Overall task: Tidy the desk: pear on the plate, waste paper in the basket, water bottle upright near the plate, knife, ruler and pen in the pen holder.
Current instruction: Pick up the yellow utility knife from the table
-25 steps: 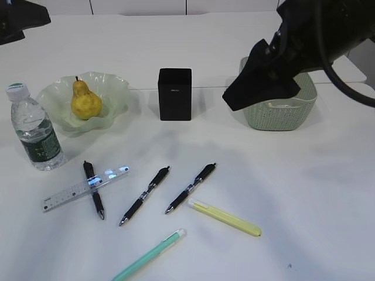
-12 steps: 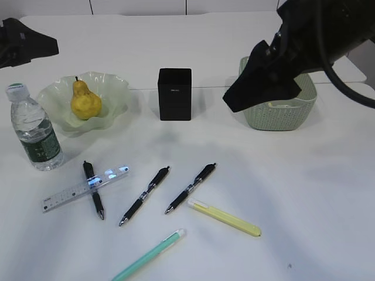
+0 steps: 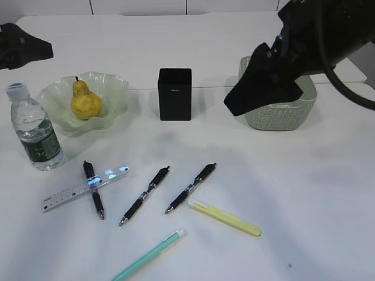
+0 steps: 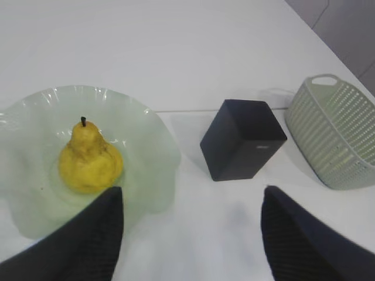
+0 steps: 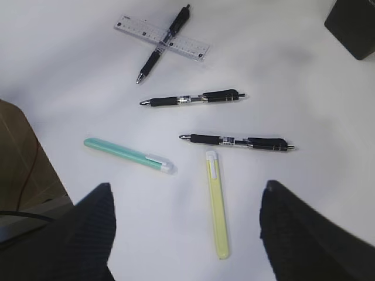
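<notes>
Item, knife [image 5: 217,206]: pale yellow, lying flat on the counter [image 3: 304,193], directly below and between the two fingers of the right pincer [image 5: 184,234]; whitish end pointing away from the pincer; untouched.
Item, pens: two black pens [image 5: 237,142] [image 5: 193,99] just beyond the knife, side by side; a mint-green pen [image 5: 129,155] to the pincer's left; a third black pen [image 5: 164,36] farthest off, crossed over the clear ruler [image 5: 161,37].
Item, pen holder [image 3: 174,93]: upright, beyond the stationery; ahead of the left pincer [image 4: 187,234] in its wrist view.
Item, pear [image 4: 89,163]: already on the plate [image 4: 155,146], just ahead of the left pincer's left finger; water bottle [image 3: 34,130] upright beside the plate; basket [image 3: 281,111] behind the right arm, contents not clearly seen.
Pincers: both spread wide, both empty; right one hovers over the stationery, left one hovers high near the plate.
Step in hand, by judgement: fruit and bottle done; stationery stage opening, knife the likeliest first pick.
Next move calls for: descent of the right pincer with fingers astride the knife's narrow width; low contact with the counter, since the knife lies flat; care to clear the nearest black pen.
</notes>
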You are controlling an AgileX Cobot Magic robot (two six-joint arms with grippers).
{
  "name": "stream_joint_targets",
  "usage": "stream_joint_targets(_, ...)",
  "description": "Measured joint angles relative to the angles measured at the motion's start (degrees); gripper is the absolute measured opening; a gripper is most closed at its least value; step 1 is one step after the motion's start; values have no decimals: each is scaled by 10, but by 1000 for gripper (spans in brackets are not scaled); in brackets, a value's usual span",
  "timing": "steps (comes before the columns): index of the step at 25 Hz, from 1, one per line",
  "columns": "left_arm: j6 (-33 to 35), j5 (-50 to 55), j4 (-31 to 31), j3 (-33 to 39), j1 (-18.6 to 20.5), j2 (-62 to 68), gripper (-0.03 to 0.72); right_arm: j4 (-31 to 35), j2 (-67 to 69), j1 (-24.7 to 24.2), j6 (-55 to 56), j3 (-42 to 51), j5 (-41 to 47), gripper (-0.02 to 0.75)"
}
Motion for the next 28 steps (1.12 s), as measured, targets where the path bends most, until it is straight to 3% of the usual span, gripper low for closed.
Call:
stream_joint_targets(7,80,27,-77,8,0,0,480,0,0,0,15,0,25,594)
stream_joint_targets(24,430,73,-411,28,-3,0,470,0,0,0,21,0,28,594)
stream_joint_targets(28,554,125,-538,28,-15,0,468,0,0,0,22,0,29,594)
